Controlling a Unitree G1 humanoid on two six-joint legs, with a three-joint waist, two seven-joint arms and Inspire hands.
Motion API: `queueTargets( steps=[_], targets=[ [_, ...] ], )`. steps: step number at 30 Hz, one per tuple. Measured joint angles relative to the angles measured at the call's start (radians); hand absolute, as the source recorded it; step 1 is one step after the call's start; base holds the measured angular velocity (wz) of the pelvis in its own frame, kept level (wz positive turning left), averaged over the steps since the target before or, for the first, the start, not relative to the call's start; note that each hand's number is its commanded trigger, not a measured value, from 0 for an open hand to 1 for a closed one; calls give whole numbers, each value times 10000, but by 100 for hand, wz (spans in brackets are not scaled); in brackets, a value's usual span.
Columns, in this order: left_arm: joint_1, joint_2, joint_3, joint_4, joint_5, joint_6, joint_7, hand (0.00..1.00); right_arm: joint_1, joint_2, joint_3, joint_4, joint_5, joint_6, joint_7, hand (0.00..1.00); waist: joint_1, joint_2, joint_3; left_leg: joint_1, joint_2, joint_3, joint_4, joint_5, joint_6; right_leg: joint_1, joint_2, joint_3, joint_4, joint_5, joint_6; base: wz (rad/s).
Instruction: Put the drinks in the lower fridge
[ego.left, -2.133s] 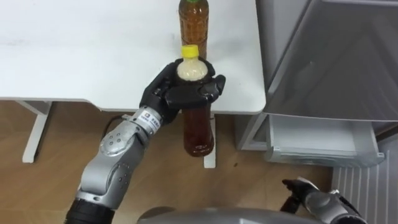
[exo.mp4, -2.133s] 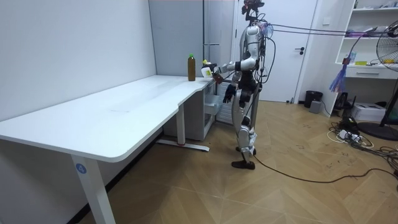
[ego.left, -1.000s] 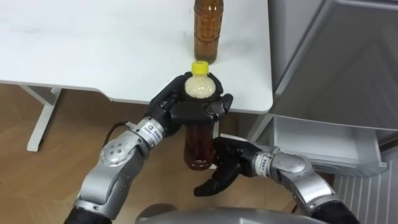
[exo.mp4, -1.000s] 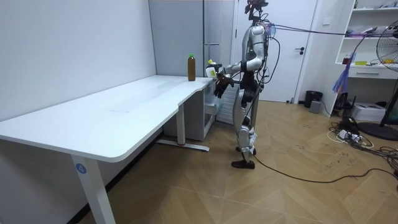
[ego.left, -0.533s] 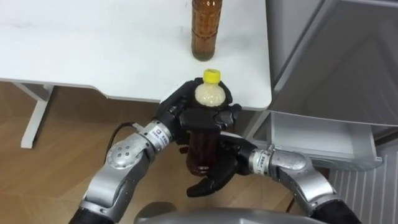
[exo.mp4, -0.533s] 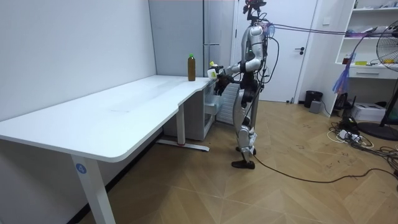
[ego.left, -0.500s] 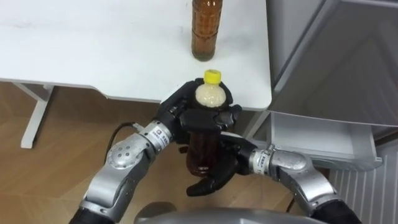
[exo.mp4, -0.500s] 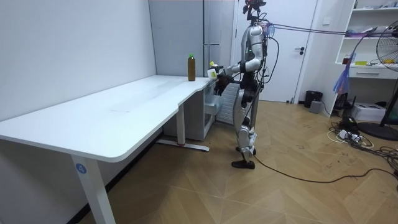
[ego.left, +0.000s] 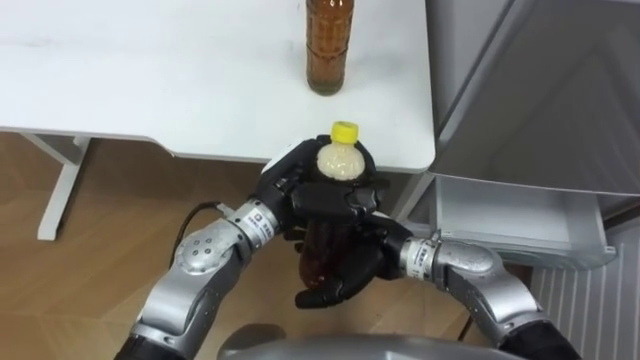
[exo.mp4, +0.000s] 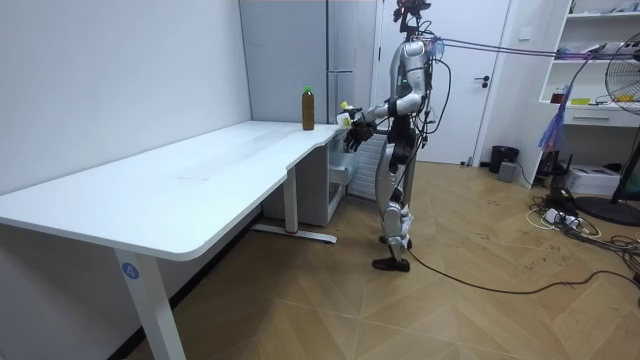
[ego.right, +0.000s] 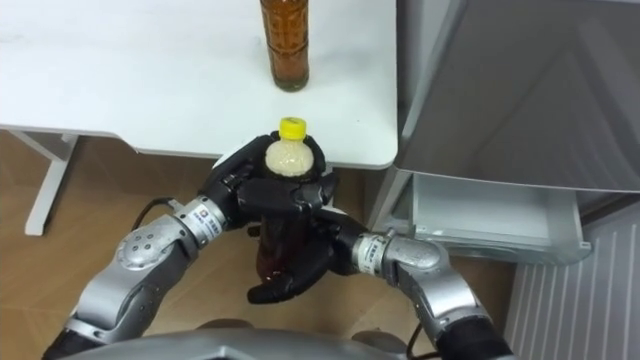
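White table (ego.left: 150, 80) is filling the top of the eye views, and the robot is standing on the wooden floor (ego.left: 90, 230) at the table's corner. A grey fridge (ego.left: 540, 90) is standing just beside the table, on the robot's right. A white drawer (ego.left: 520, 225) low down in the fridge is sitting pulled out.

One brown bottle (ego.left: 328, 45) is standing upright on the table near the corner, well apart from both hands.

The robot is holding the other drink, a yellow-capped bottle (ego.left: 338, 160), in the air in front of the table edge. It is upright, between the table corner and the robot's body, and it is not in the fridge yet.

The left hand (ego.left: 300, 195) is wrapping its fingers round the top part of the yellow-capped bottle, just under the cap. The right hand (ego.left: 345, 275) is sitting lower down, and its fingers are curling round the bottom part of the same bottle, cupping it from below.
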Motion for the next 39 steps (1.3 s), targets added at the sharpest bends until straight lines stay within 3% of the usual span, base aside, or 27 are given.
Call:
queueTargets(
  steps=[1,3,4,21,25,27,28,29,39],
  targets=[
    [0,0,2,-1,-1,-1,-13,100,2,-6,8,3,77,11,0,0,-2,2,0,2,0,2,1,0,1,0,1,6,1,0,0,0],
    [-2,-4,6,-1,-7,-29,-14,100,3,-6,13,15,229,27,-6,94,-9,11,0,14,1,2,1,1,1,1,4,29,1,1,-1,0],
    [-2,-4,6,-1,-7,-34,-13,100,4,-6,13,15,243,27,-7,100,-10,17,1,16,1,2,1,1,1,1,6,39,1,1,-1,0],
    [0,-52,61,12,-200,-80,166,100,55,-39,-1,14,384,-10,145,100,-222,127,41,30,10,2,-43,0,1,-6,23,73,8,9,-14,0],
    [-1,-134,98,12,-207,-82,174,84,63,-58,-11,14,563,-12,128,100,-220,144,31,34,9,2,-61,0,1,-14,22,74,6,9,-14,0],
    [-1,-154,107,14,-207,-82,191,57,63,-60,-16,14,579,-13,128,100,-222,143,31,34,7,4,-60,1,1,-18,20,76,2,9,-13,0],
    [-1,-154,112,14,-207,-82,195,33,63,-61,-16,14,583,-13,128,100,-222,143,31,35,7,5,-60,0,1,-18,19,76,0,9,-13,0],
    [-1,-155,120,14,-205,-82,217,0,63,-60,-12,14,593,-12,128,100,-223,142,31,36,5,5,-60,1,1,-18,18,78,-2,9,-13,0],
    [0,-154,199,0,-195,-85,206,0,114,-202,-32,14,578,18,105,100,-215,108,20,97,3,13,-60,2,2,4,22,132,5,8,-13,-1]
  ],
)
